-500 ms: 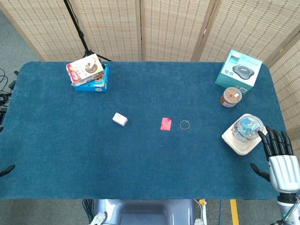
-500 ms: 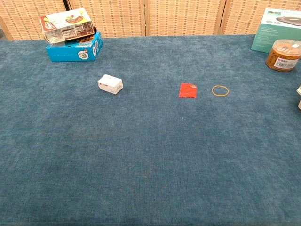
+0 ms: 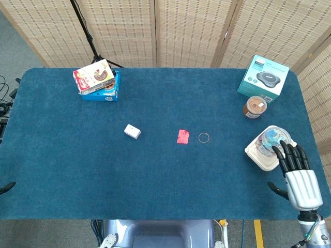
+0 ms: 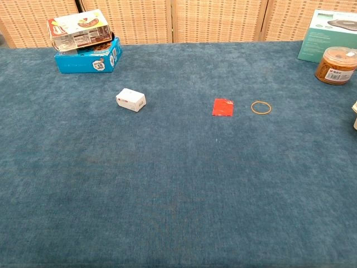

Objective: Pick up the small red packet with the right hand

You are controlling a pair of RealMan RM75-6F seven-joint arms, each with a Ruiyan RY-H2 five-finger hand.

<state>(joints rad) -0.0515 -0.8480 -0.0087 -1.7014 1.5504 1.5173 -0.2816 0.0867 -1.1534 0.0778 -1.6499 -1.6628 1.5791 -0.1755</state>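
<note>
The small red packet (image 3: 183,136) lies flat near the middle of the blue table (image 3: 155,181); the chest view shows the same red packet (image 4: 223,107) beside a rubber band. My right hand (image 3: 297,174) hovers at the table's front right corner, fingers apart and holding nothing, far to the right of the packet. It overlaps the edge of a white lidded container. Of my left arm only a dark tip (image 3: 6,187) shows at the left edge; the hand itself is out of view. The chest view shows no hand.
A rubber band (image 3: 204,137) lies just right of the packet. A small white box (image 3: 132,131) sits to its left. A white container (image 3: 266,144), a brown jar (image 3: 254,107) and a teal box (image 3: 263,76) stand at the right. Snack boxes (image 3: 97,81) are at back left.
My right hand has shifted left and slightly forward over the table corner, its fingers now reaching the white container's edge. The packet has not moved.
</note>
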